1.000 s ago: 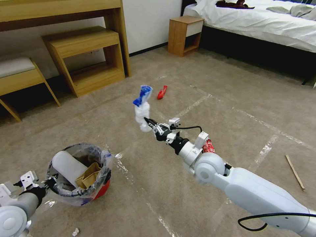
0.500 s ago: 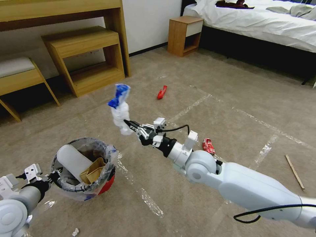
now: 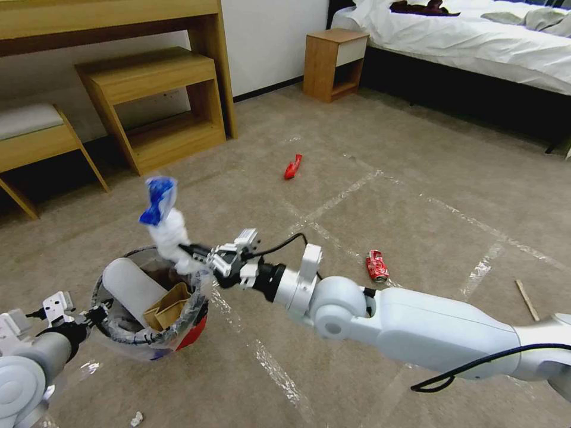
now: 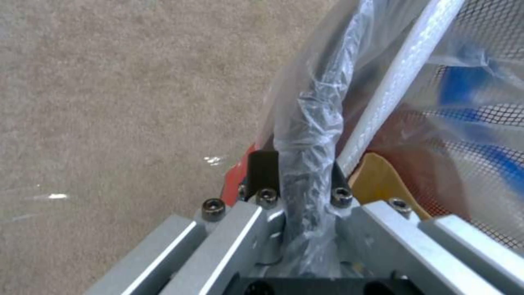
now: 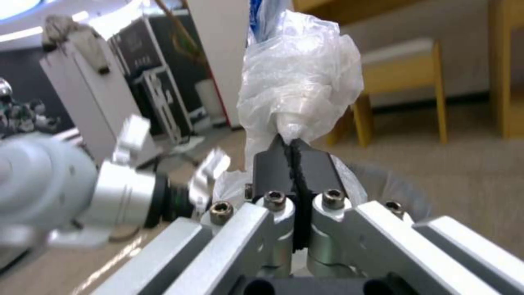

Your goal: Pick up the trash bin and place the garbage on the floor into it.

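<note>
At the near left of the beige-grey short-pile carpet [image 3: 416, 178] with its grid of shiny clear tape strips: one small round red trash bin [image 3: 190, 339] with dark rim and clear plastic liner, held off to the robot's left by the left gripper [image 4: 297, 180], whose jaws stand narrow and clamp the bagged rim between them, apparently so the mouth stays open and within reach. Contents visible: one white flat slipper sole [image 3: 128, 291] leaning inside, one small brown cardboard box [image 3: 169, 312]. Above the bin's far rim: one crumpled white-and-blue plastic wad [image 3: 166, 229], pinched at its lower end by the right gripper [image 3: 199, 254], pads pressed nearly together on the plastic; the wad stands upright over the opening, judged to be positioned for dropping in. Remaining garbage on the carpet, counted: one red wrapper [image 3: 292, 167] far ahead, one crushed red can [image 3: 376, 265] beside the right arm, one thin stick [image 3: 527, 300] at the right, one small white scrap [image 3: 137, 419] near the bottom edge. Four loose pieces in all, well apart.
</note>
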